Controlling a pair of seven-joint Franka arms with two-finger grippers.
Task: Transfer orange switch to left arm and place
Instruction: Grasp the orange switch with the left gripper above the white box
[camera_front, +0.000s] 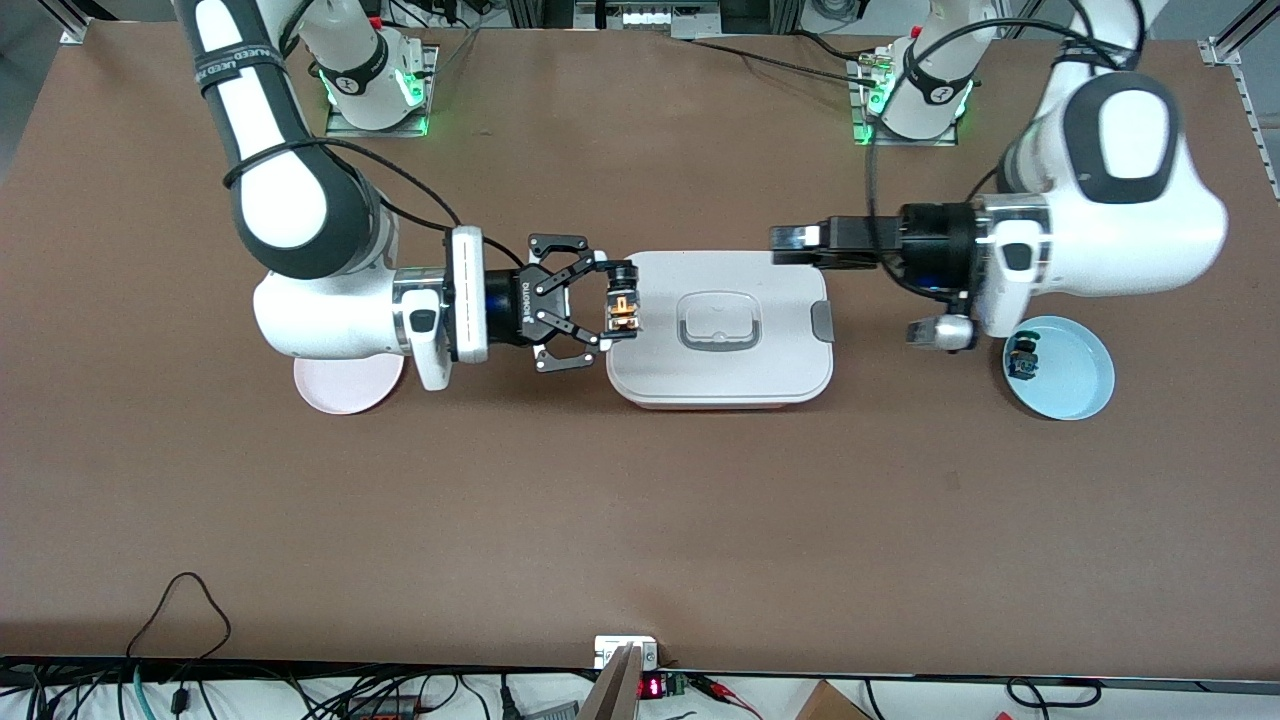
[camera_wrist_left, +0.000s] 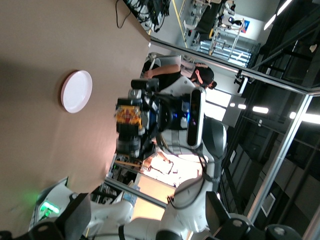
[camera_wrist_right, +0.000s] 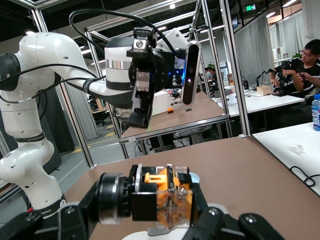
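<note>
Two grippers meet at the box (camera_front: 720, 330) on the tabletop (camera_front: 640, 520). The right gripper (camera_front: 612, 306) hangs over the box's edge toward the right arm's end, its fingers pinching the orange switch (camera_front: 622, 304). The left gripper (camera_front: 790, 244) hovers over the box's other end, its fingers spread apart and holding nothing.
</note>
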